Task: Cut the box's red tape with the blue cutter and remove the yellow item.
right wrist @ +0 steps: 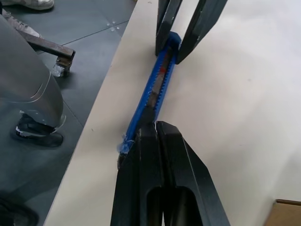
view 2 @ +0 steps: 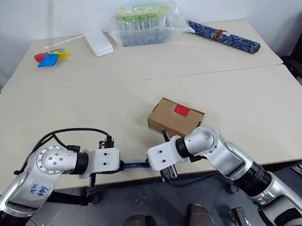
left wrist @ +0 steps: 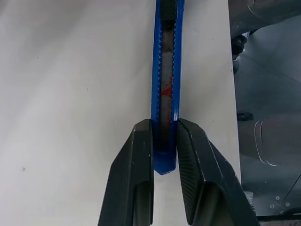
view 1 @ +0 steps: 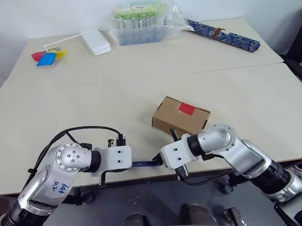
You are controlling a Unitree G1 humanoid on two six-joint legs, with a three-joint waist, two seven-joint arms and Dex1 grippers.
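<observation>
left tool (left wrist: 164, 141) clamped on blue cutter (left wrist: 166, 89), right tool (right wrist: 155, 134) together at its other end, box (view 1: 180, 114) just beyond

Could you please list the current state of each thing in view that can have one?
box: closed, flaps shut.
red tape: intact, uncut on the box top.
blue cutter: held at both ends over the near table edge.
left hand: shut on the blue cutter's end.
right hand: shut on the cutter's other end.
plastic-wrapped container: wrapped, at the far edge.
</observation>
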